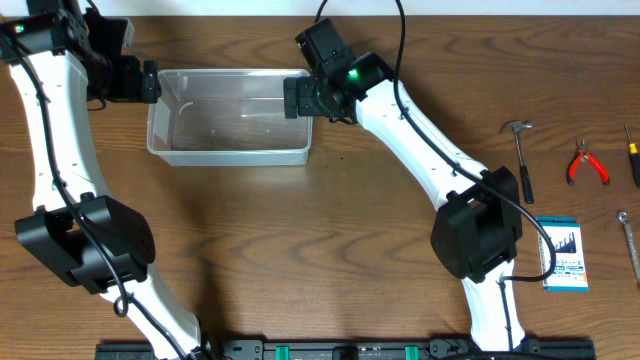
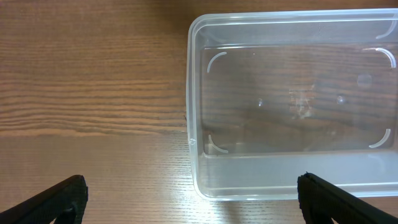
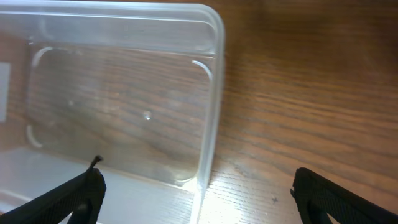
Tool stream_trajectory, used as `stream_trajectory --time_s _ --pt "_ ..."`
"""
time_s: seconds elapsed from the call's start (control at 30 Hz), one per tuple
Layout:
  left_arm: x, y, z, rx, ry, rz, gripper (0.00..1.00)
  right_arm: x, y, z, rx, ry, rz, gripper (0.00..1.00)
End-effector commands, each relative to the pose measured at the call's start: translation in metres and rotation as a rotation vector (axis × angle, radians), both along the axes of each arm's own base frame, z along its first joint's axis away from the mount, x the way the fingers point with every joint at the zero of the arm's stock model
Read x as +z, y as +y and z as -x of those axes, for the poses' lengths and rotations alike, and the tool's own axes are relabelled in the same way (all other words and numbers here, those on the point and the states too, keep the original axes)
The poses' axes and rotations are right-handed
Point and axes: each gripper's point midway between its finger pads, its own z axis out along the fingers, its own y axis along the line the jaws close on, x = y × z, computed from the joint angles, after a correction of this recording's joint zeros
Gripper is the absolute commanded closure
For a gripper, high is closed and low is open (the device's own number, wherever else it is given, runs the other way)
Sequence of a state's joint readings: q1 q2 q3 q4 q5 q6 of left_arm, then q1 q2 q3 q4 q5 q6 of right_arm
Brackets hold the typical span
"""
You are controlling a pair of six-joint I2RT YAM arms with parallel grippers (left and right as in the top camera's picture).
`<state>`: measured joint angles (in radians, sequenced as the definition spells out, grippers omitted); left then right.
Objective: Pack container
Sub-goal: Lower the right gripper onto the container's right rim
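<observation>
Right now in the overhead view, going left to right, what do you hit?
left gripper → container → right gripper → hammer → red-handled pliers. I left out the card pack and the tools at the right edge because their positions overlap.

Container (image 1: pixel 230 155): clear plastic, glossy, smooth, faint scuffs on base. Tabletop (image 1: pixel 300 250): brown wood grain, smooth, low sheen. Hammer (image 1: pixel 521 160): bright metal head, black handle. Pliers (image 1: pixel 586 163): red plastic-looking handle sleeves

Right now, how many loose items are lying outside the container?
5, all at the right: hammer, red pliers, yellow-handled tool at the edge, thin silver tool, card pack. More may lie off-frame.
</observation>
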<state>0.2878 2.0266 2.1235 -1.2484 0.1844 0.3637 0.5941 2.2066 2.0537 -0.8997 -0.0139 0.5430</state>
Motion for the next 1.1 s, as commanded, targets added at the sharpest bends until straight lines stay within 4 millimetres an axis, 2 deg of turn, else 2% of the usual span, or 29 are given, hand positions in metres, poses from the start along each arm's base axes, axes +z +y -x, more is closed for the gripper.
stream_trajectory --time_s 0.0,0.13,0.37,0.5,0.67,0.83,0.93,1.07 --pt "0.002 0.000 -0.004 0.023 -0.011 0.019 0.02 0.005 -0.008 -0.009 -0.093 -0.020 0.006 0.06" --pt "0.001 0.000 -0.004 0.044 -0.009 0.027 0.02 -0.007 -0.008 -0.011 -0.096 -0.005 0.017 0.07" --pt "0.000 0.000 -0.003 0.043 -0.005 0.027 0.02 -0.044 -0.012 -0.012 -0.097 0.086 0.053 0.06" --pt "0.000 0.000 -0.003 0.043 -0.006 0.027 0.02 -0.046 -0.015 -0.018 -0.084 0.094 0.073 0.07" --pt "0.000 0.000 -0.003 0.043 -0.006 0.027 0.02 -0.049 -0.016 -0.015 -0.082 0.112 0.081 0.08" --pt "0.000 0.000 -0.003 0.043 -0.005 0.027 0.02 -0.068 -0.015 -0.008 -0.057 0.159 0.097 0.08" --pt "0.000 0.000 -0.003 0.043 -0.005 0.028 0.02 -0.077 -0.014 -0.005 -0.050 0.186 0.098 0.13" --pt "0.000 0.000 -0.003 0.043 -0.005 0.027 0.02 -0.077 -0.013 -0.006 -0.047 0.181 0.096 0.25"
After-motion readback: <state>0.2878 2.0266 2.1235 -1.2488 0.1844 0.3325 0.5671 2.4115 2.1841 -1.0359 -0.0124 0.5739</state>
